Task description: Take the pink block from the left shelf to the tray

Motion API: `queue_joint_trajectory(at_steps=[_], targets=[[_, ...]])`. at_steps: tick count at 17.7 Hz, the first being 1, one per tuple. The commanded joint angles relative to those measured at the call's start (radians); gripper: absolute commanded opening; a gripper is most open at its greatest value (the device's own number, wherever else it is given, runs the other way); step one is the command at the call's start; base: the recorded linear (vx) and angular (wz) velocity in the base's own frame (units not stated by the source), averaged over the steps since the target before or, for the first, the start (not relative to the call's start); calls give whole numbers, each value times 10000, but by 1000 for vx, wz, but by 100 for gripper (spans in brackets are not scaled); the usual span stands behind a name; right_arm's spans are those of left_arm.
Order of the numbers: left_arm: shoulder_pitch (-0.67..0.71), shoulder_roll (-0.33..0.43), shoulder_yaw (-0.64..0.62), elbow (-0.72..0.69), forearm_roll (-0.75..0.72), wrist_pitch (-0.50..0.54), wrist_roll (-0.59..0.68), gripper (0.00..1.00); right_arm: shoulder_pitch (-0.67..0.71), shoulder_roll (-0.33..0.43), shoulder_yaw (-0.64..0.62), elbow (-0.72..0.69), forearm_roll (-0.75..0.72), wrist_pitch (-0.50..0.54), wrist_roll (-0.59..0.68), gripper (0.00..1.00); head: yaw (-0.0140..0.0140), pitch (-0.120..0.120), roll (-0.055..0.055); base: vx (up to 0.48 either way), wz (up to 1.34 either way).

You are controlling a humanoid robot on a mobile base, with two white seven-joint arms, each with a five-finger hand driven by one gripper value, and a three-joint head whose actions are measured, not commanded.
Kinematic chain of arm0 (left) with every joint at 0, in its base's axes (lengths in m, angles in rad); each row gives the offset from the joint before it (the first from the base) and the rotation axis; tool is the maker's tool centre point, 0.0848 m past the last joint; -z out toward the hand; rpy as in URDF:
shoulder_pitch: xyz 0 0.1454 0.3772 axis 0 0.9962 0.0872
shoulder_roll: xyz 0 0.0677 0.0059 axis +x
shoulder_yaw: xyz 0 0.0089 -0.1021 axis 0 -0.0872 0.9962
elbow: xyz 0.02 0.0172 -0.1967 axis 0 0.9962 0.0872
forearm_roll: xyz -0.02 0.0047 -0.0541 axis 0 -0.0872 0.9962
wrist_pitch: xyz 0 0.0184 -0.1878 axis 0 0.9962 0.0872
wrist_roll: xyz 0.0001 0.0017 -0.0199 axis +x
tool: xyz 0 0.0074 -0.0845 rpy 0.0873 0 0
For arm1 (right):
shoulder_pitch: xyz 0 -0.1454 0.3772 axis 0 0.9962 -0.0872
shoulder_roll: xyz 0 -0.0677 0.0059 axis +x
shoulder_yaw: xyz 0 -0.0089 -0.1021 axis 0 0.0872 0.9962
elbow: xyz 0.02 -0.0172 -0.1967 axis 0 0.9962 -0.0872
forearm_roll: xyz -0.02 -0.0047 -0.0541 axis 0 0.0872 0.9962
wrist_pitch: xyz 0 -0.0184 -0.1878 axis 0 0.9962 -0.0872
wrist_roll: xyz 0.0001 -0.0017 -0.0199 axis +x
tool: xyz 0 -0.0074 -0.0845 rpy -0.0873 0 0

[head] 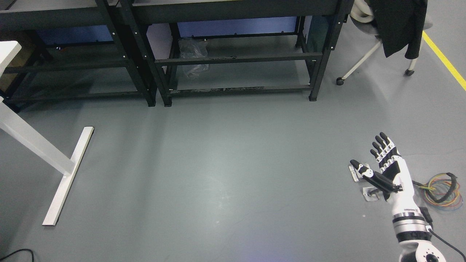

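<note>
Grey floor fills most of the head view. The right hand hangs low over it with fingers spread wide and nothing held, probably because the reach has not begun. The black shelves stand far ahead and to the left of the hand. No pink block and no tray can be seen from here. Just right of the hand lie coloured wires.
</note>
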Motion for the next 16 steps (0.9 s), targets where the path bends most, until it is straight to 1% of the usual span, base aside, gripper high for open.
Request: queue_joint_trajectory(at_steps=[1, 11, 16], targets=[[199, 174, 0, -175, 0, 1, 2, 100, 0, -185, 0, -14, 0, -8, -81, 100, 0, 0, 0, 0, 0], [199, 174, 0, -175, 0, 1, 2, 100, -76, -185, 0, 1, 0, -8, -81, 100, 0, 0, 0, 0, 0], [199, 174, 0, -175, 0, 1, 2, 100, -107, -185, 0, -15, 0, -237, -66, 100, 0, 0, 0, 41, 19]])
